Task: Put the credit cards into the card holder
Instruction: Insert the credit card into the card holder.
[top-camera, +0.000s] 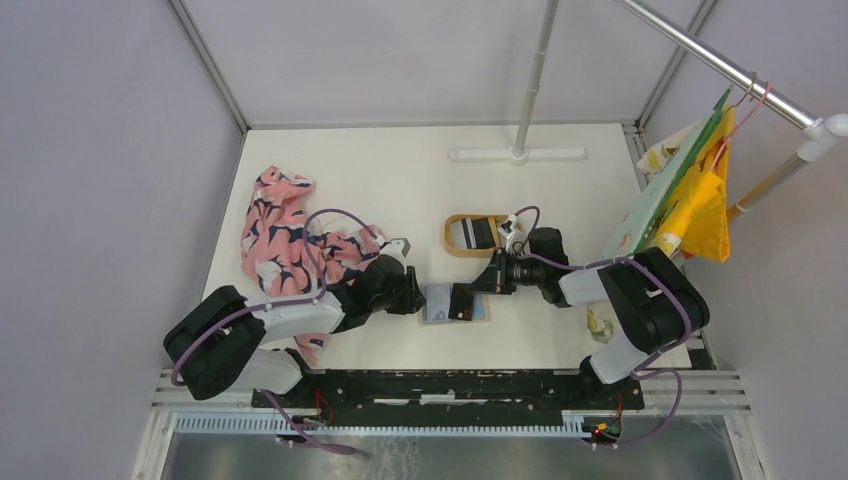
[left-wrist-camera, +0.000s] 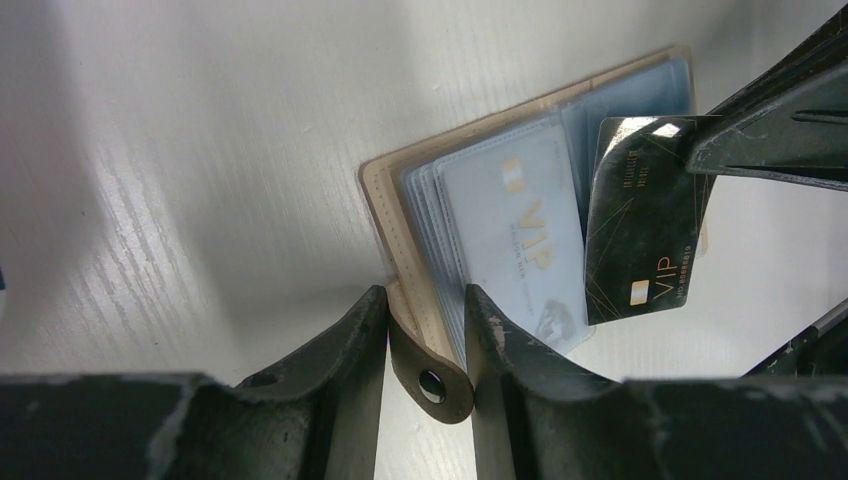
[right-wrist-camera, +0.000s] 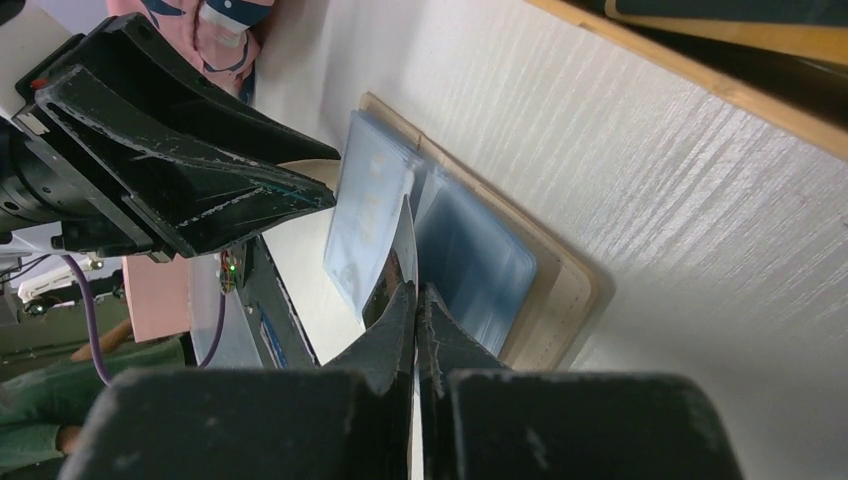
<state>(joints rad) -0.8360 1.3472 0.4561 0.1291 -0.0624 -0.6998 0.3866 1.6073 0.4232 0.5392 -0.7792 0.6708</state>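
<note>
right gripper (right-wrist-camera: 412, 290): pinched tight on the black card (left-wrist-camera: 645, 225), gripping one short end. The rest of the card sticks out over the open card holder (left-wrist-camera: 378, 200).

left gripper (left-wrist-camera: 425, 300): jaws set narrow either side of the tan tab (left-wrist-camera: 430, 365). Both inner faces look to be against it, but honestly I can't tell if it's a real clamp or just bracketing.

where stuff is: the holder lies open and flat on the table (top-camera: 400, 170) between the two arms. A pale VIP card (left-wrist-camera: 510, 230) is already sitting in a clear sleeve. More cards (top-camera: 478, 233) are in the wooden-rimmed tray (top-camera: 455, 240) just behind.

how the card handles: I'd guess light, stiff and slick, so it could pivot in a corner pinch. Holding it by the end is right, since that leaves the leading edge free to slide in.

how the holder handles: soft and floppy I reckon, with a thin stack of plastic sleeves that'll shift or lift if pushed. Pinning it by the tab or spine edge seems the sane spot.

hard to see: I can't tell whether the card's leading edge is inside a sleeve mouth or just resting on top. From the right wrist it's edge-on and from overhead it's tiny. The sleeve openings themselves don't show.

also around: a pink patterned cloth (top-camera: 280, 230) lies off to the left, well apart.
</note>
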